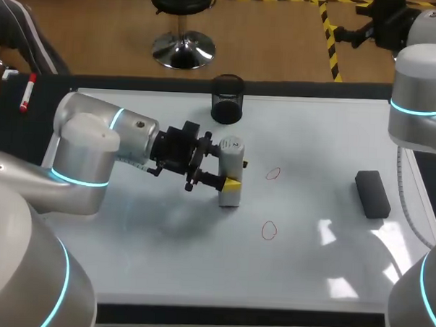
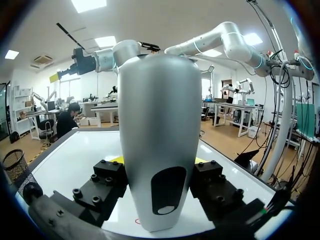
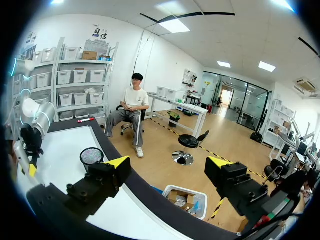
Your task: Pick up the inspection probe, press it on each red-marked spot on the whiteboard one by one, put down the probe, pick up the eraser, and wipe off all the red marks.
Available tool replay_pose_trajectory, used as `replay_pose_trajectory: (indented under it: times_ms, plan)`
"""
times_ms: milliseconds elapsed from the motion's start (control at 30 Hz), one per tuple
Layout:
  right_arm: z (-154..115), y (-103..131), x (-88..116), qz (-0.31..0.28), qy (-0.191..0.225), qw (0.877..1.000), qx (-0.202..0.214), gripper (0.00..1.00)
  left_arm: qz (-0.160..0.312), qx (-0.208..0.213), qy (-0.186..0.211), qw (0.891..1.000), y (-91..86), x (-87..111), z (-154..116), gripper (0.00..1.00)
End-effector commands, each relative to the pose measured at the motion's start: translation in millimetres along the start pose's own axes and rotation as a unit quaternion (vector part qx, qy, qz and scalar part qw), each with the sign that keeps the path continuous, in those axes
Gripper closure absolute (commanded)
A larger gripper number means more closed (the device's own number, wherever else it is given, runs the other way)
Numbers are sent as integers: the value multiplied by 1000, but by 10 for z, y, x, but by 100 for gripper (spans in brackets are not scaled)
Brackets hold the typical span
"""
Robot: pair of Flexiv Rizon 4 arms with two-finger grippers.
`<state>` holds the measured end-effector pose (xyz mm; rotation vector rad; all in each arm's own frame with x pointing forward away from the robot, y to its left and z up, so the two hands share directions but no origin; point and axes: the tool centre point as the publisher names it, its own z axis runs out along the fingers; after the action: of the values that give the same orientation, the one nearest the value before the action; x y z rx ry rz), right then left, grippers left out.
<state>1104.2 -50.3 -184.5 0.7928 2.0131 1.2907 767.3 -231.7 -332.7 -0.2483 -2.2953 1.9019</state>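
Black oval (image 2: 168,192) on probe (image 2: 160,115), left-wrist only

Glossy white whiteboard (image 1: 163,262), smooth pale-grey probe (image 2: 160,140) shell, matt black eraser (image 1: 373,193), dark mesh cup (image 1: 227,99)

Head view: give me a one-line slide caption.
Left end effector shut on the upright inspection probe over the whiteboard, left of two red marks; eraser lies to the right.

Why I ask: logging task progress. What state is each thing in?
Probe: upright, gripped in the left jaws.
Left jaws: shut on the probe.
Right jaws: open, empty.
Red marks: two, both unwiped.
Eraser: lying flat on the whiteboard, untouched.
Black cup: upright.
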Motion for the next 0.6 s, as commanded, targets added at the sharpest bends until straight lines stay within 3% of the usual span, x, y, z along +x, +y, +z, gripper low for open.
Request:
replay_pose_trajectory:
  times_ms: [33, 600]
  plan:
    - [0, 0, 0, 0, 0, 1000, 0, 0, 0, 1, -4, 1000, 69, 32, 6, 100]
    - [0, 0, 0, 0, 0, 1000, 0, 0, 4, 6, 4, 1000, 103, 16, -4, 100]
